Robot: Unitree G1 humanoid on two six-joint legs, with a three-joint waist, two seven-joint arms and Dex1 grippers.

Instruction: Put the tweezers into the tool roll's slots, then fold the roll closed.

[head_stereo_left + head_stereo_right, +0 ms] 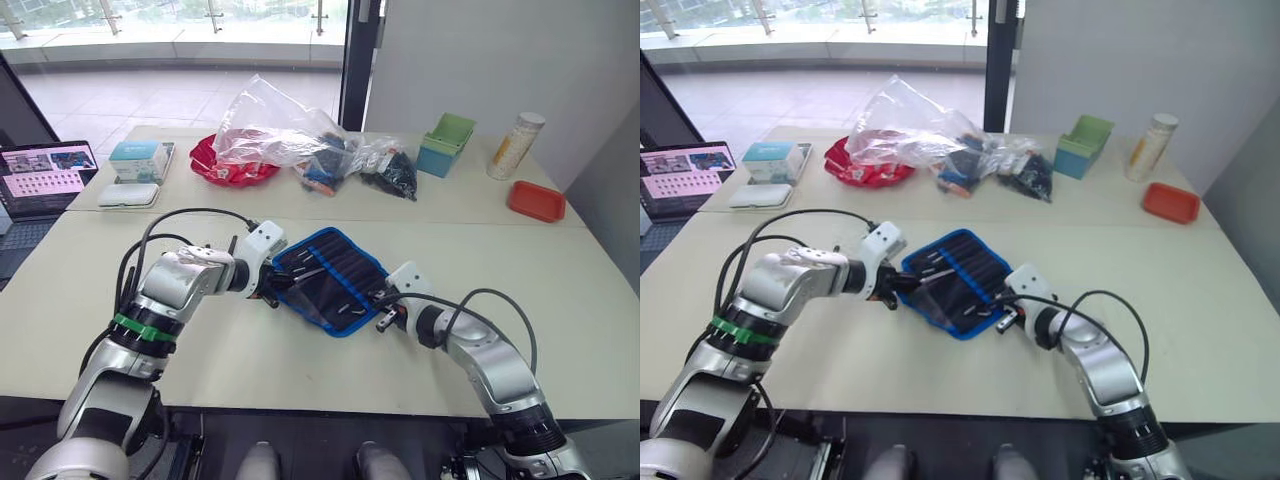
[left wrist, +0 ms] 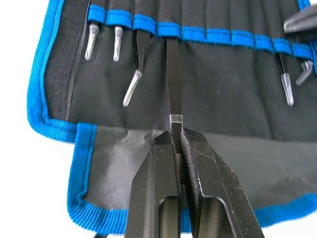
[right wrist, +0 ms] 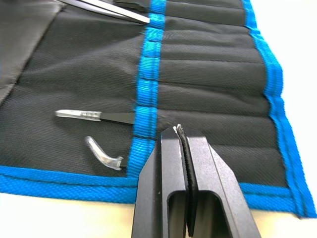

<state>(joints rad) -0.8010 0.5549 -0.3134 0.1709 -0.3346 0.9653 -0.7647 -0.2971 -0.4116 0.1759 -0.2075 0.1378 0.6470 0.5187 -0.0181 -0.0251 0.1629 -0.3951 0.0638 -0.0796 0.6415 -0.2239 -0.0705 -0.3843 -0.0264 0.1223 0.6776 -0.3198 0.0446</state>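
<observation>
The tool roll (image 1: 330, 278) lies open on the table, black with blue edging. My left gripper (image 2: 177, 130) is at its left end, shut on the capped tip of one pair of black tweezers (image 2: 172, 79), whose blunt end sits in a slot (image 2: 171, 37) under the blue band. Other tweezers (image 2: 132, 84) with clear tip caps hang out of neighbouring slots. My right gripper (image 3: 177, 134) is at the roll's opposite end, shut, its tips down on the pocket fabric beside two capped tweezers (image 3: 94, 115). I cannot tell if it pinches the cloth.
Behind the roll lie a clear plastic bag (image 1: 275, 125), a red tray (image 1: 235, 168), dark parts bags (image 1: 390, 170), green and teal bins (image 1: 445, 143), a tall jar (image 1: 515, 145) and a small red dish (image 1: 535, 200). A laptop (image 1: 45, 175) and white boxes (image 1: 140, 160) sit at far left.
</observation>
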